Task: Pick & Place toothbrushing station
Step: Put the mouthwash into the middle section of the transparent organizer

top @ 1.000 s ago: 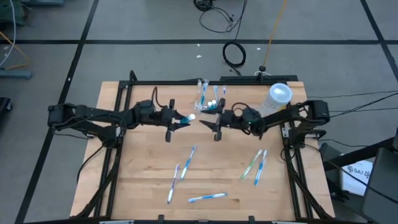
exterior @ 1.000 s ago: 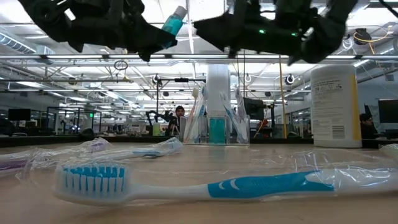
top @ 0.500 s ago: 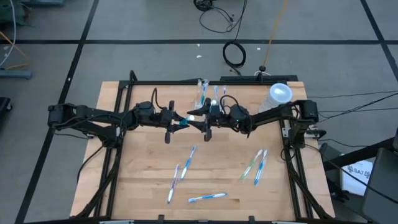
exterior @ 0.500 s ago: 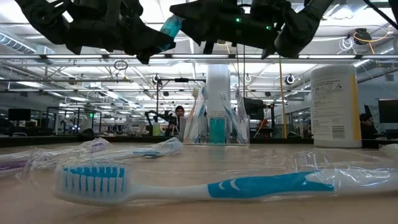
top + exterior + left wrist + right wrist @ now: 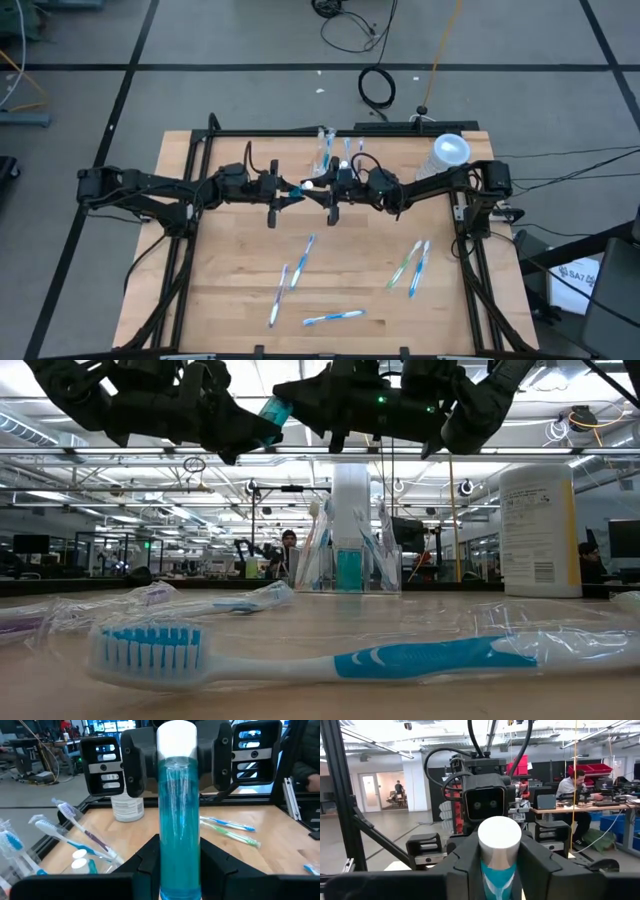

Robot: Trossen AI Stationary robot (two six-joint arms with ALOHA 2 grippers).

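- Presently we find the toothbrushing station (image 5: pixel 335 157) standing upright at the far middle of the tabletop (image 5: pixel 240 290), a clear holder with brushes and teal items already in its compartments.
- Just in front of the station, both arms meet in mid-air over a small teal-filled bottle (image 5: pixel 179 820) with a white cap.
- The left gripper (image 5: pixel 290 192) pinches the bottle's lower body between its fingers (image 5: pixel 150 865).
- The right gripper (image 5: pixel 322 190) has its fingers (image 5: pixel 465 857) on either side of the capped end; we judge them closing on it, though we cannot tell if the grip is firm.
- We judge this a handover in progress; the bottle is not yet in the station.
- Nearer than the station, five wrapped toothbrushes (image 5: pixel 299 260) lie loose on the tabletop, so much placing remains.
- A whitish cylinder (image 5: pixel 447 158) with a round top stands to the right of the station; its contents cannot be seen.
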